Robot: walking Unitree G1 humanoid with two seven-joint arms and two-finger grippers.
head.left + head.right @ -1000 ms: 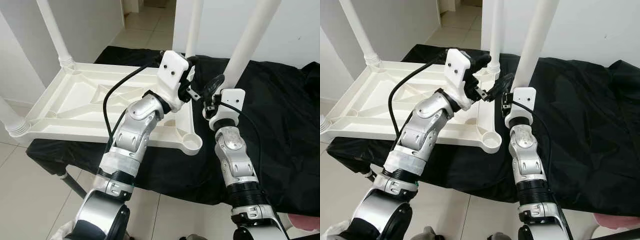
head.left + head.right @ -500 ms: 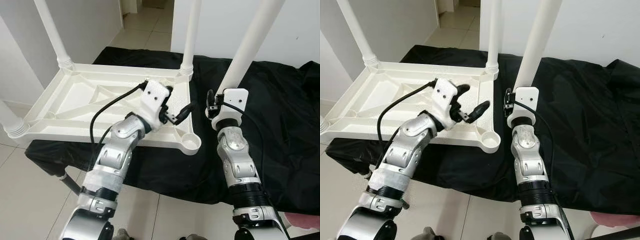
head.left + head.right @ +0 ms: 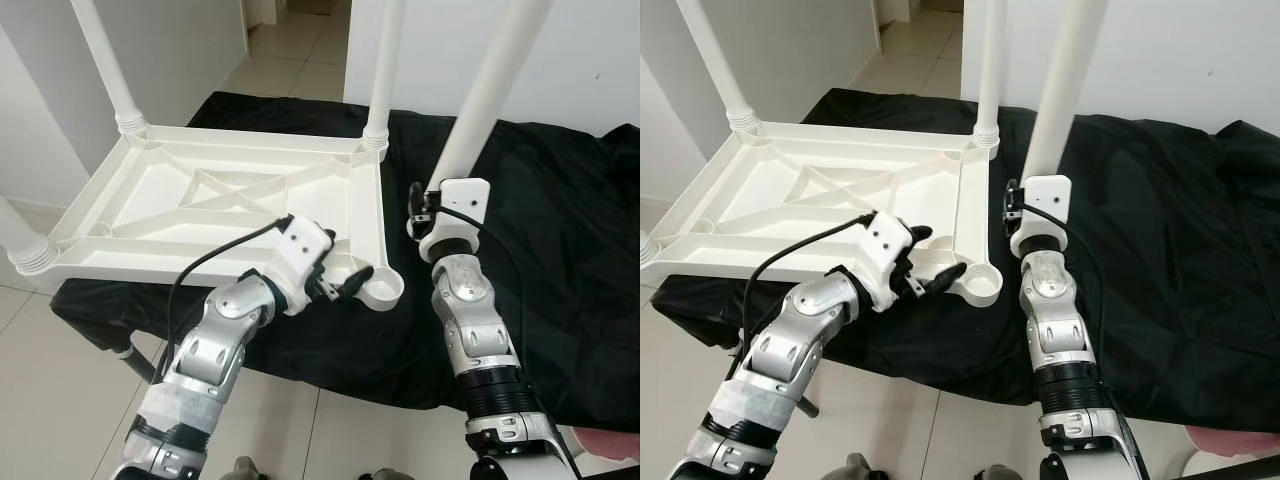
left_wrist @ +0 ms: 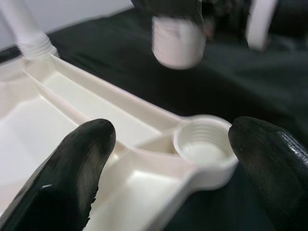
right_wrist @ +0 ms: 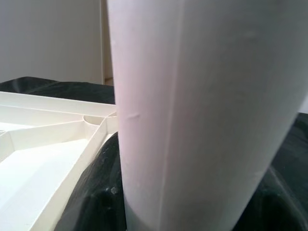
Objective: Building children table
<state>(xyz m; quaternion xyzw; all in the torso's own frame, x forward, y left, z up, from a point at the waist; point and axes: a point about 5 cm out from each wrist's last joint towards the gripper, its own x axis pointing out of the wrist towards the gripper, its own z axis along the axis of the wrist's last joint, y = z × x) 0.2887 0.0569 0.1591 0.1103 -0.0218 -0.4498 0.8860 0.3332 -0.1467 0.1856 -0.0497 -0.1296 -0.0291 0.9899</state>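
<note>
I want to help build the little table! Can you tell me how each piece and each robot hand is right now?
Tabletop: upside down on the black cloth.
Fitted legs: standing up in three corners.
Corner socket: empty, no leg yet.
Loose leg: held up, apart from the socket.
Left gripper: open, by the empty socket.
Right gripper: shut on the loose leg.

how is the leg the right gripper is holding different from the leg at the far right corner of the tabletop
The held leg is gripped by the right gripper above the black cloth, its threaded end free; the far leg is seated in the tabletop corner. The held leg leans; the far leg stands upright. The held leg's socket is still empty, with the open left gripper beside it. Both are white tubes.
</note>
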